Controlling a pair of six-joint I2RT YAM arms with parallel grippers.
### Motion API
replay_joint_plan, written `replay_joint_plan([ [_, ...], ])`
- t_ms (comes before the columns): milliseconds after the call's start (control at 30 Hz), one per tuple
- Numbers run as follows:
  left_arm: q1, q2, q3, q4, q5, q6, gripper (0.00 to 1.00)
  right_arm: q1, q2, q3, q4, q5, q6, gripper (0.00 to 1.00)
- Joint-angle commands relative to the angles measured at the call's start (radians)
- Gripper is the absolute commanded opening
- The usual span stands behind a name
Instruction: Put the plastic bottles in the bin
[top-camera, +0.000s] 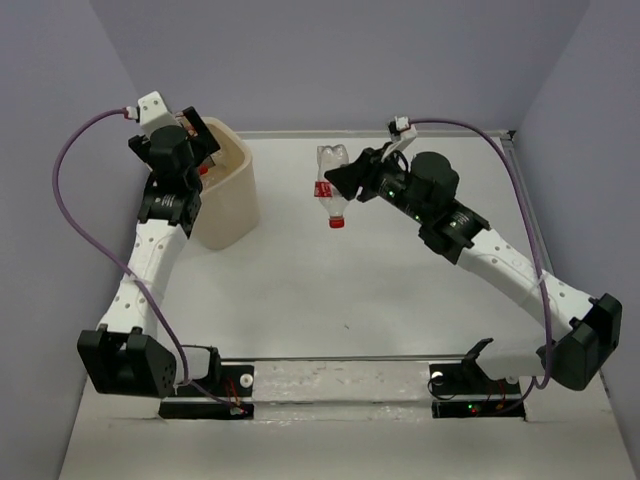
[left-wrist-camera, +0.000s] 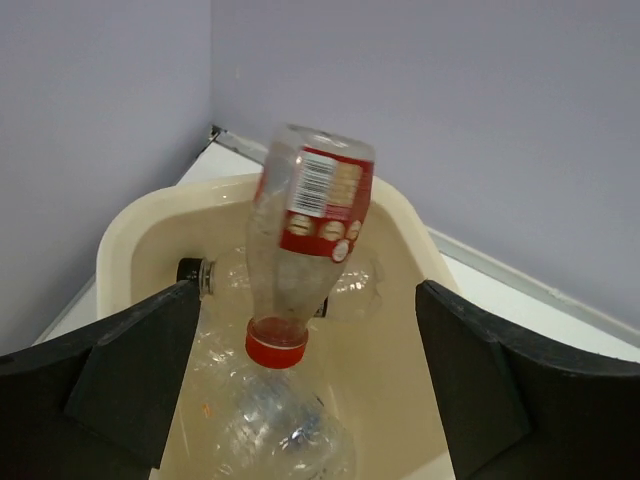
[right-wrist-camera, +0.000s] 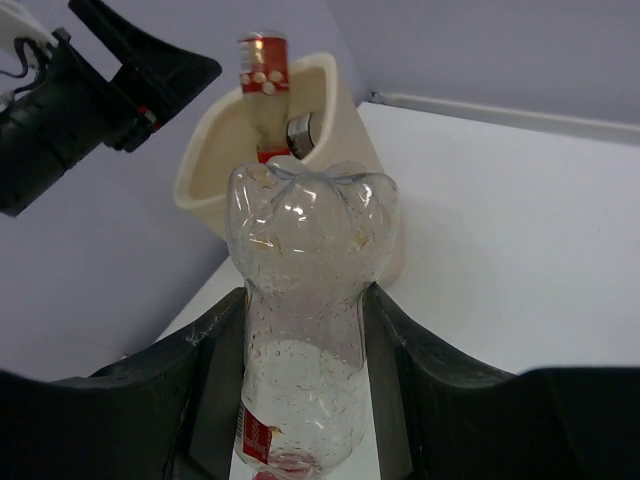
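A clear plastic bottle (left-wrist-camera: 305, 250) with a red label and red cap hangs cap-down, loose, over the cream bin (left-wrist-camera: 118, 232). My left gripper (left-wrist-camera: 305, 385) is open around it, its fingers well apart from the bottle. Clear bottles (left-wrist-camera: 285, 425) lie in the bin, one with a black cap (left-wrist-camera: 192, 271). The top view shows the left gripper (top-camera: 197, 148) above the bin (top-camera: 235, 212). My right gripper (top-camera: 347, 180) is shut on another clear bottle (top-camera: 330, 180), red cap down, held above the table right of the bin. In the right wrist view this bottle (right-wrist-camera: 305, 330) sits pinched between the jaws.
The bin stands in the far left corner against the purple wall. The right wrist view shows the bin (right-wrist-camera: 200, 165) ahead, with the loose bottle (right-wrist-camera: 262, 62) and the left gripper (right-wrist-camera: 110, 75) above it. The white table (top-camera: 330, 300) has a raised rim along its far edge.
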Motion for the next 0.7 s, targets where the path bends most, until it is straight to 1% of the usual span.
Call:
replay_joint_plan([
  [0, -0.003, -0.178, -0.016, 0.043, 0.079, -0.053, 0.99, 0.025, 0.088, 0.146, 0.043, -0.044, -0.034, 0.23],
  [33, -0.005, -0.239, -0.033, 0.027, 0.162, -0.070, 0.99, 0.025, 0.140, 0.210, 0.041, -0.043, -0.040, 0.23],
  [67, -0.005, -0.275, -0.042, 0.020, 0.209, -0.083, 0.99, 0.052, 0.170, 0.245, 0.043, -0.044, -0.048, 0.23],
  [100, -0.006, -0.318, -0.054, 0.016, 0.252, -0.097, 0.99, 0.062, 0.199, 0.320, 0.040, -0.044, -0.061, 0.23],
  [133, -0.006, -0.359, -0.070, 0.016, 0.293, -0.103, 0.99, 0.062, 0.231, 0.321, 0.040, -0.044, -0.062, 0.23],
  [167, -0.006, -0.446, -0.108, 0.018, 0.345, -0.114, 0.99, 0.077, 0.295, 0.408, 0.029, -0.044, -0.075, 0.22],
  [200, -0.006, -0.491, -0.126, 0.019, 0.360, -0.113, 0.99, 0.089, 0.328, 0.454, 0.026, -0.046, -0.081, 0.22],
  [233, -0.006, -0.572, -0.163, 0.015, 0.363, -0.098, 0.99, 0.089, 0.398, 0.553, 0.021, -0.047, -0.098, 0.22],
  [333, -0.006, -0.675, -0.215, -0.010, 0.328, -0.073, 0.99, 0.100, 0.516, 0.719, 0.008, -0.038, -0.137, 0.22],
  [367, -0.006, -0.730, -0.252, -0.039, 0.297, -0.064, 0.99, 0.100, 0.556, 0.829, 0.007, -0.038, -0.141, 0.22],
  [400, -0.006, -0.758, -0.272, -0.056, 0.280, -0.056, 0.99, 0.100, 0.640, 0.886, 0.009, -0.047, -0.143, 0.22],
  [433, -0.006, -0.807, -0.321, -0.059, 0.250, -0.054, 0.99, 0.100, 0.685, 0.945, 0.006, -0.050, -0.147, 0.21],
  [467, -0.014, -0.826, -0.343, -0.060, 0.234, -0.056, 0.99, 0.109, 0.734, 1.005, 0.006, -0.053, -0.150, 0.21],
  [500, -0.032, -0.840, -0.361, -0.063, 0.213, -0.061, 0.99, 0.109, 0.782, 1.128, 0.007, -0.061, -0.152, 0.21],
  [533, -0.047, -0.850, -0.381, -0.060, 0.190, -0.062, 0.99, 0.118, 0.832, 1.198, 0.007, -0.059, -0.157, 0.21],
  [567, -0.063, -0.870, -0.421, -0.054, 0.156, -0.061, 0.99, 0.129, 0.937, 1.268, 0.009, -0.056, -0.160, 0.20],
  [600, -0.081, -0.876, -0.438, -0.033, 0.143, -0.058, 0.99, 0.129, 0.993, 1.404, 0.017, -0.049, -0.164, 0.20],
  [633, -0.090, -0.880, -0.447, -0.033, 0.125, -0.053, 0.99, 0.143, 1.044, 1.454, 0.033, -0.043, -0.170, 0.20],
  [667, -0.098, -0.883, -0.449, -0.037, 0.093, -0.051, 0.99, 0.161, 1.122, 1.482, 0.096, -0.024, -0.186, 0.20],
])
